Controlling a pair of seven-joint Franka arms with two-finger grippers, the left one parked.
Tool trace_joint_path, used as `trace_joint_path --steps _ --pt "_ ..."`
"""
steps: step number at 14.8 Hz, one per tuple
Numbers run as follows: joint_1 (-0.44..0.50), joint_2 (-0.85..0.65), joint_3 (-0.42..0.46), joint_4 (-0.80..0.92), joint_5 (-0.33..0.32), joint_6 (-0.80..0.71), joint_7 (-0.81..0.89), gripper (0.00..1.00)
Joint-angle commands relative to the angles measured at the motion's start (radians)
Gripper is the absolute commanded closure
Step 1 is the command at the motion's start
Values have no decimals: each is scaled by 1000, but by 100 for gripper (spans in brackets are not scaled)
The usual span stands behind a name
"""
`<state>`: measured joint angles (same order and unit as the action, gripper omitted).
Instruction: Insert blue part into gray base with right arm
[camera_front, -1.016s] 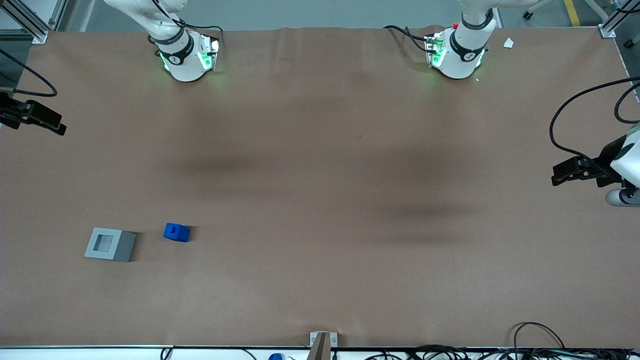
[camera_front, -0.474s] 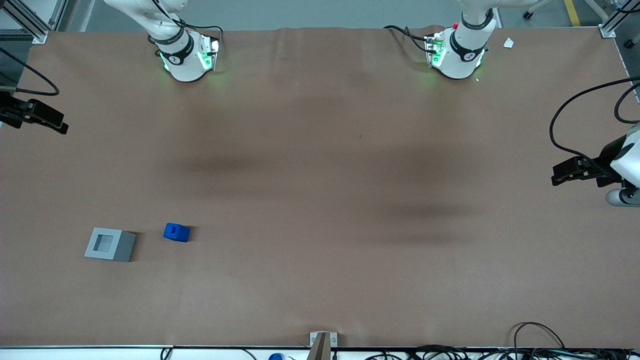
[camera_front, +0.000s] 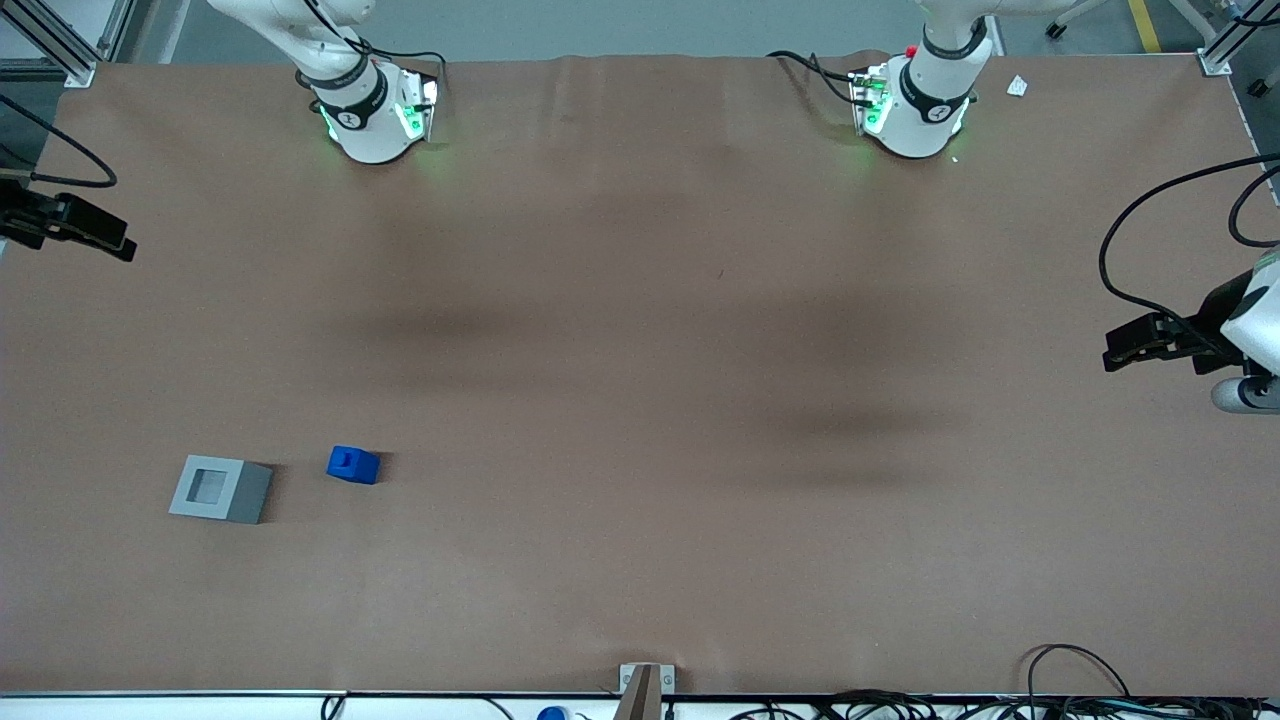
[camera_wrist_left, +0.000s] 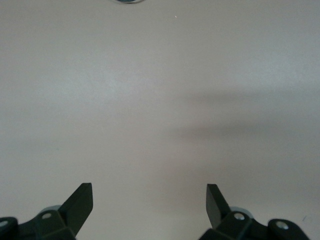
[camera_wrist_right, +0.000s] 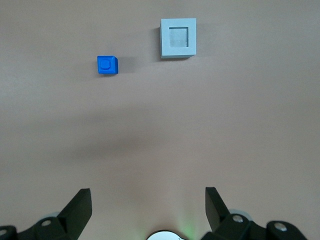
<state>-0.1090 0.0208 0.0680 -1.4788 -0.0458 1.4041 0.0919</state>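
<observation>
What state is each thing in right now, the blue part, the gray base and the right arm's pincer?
blue part: loose on the table, upright, beside the gray base, not touching it.
gray base: on the table, its recess facing up and empty.
pincer: open, holding nothing, at the working arm's end of the table, well clear of both parts.

No text, label or number can be read anywhere.

Front view overhead; both wrist views face the table (camera_front: 640, 400).
</observation>
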Motion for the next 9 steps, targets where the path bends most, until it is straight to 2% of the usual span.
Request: trace_joint_path --steps 1,9 --pt "-11 -18 3 -9 21 -7 0 0" --pt "-11 -18 3 -9 21 0 0 0"
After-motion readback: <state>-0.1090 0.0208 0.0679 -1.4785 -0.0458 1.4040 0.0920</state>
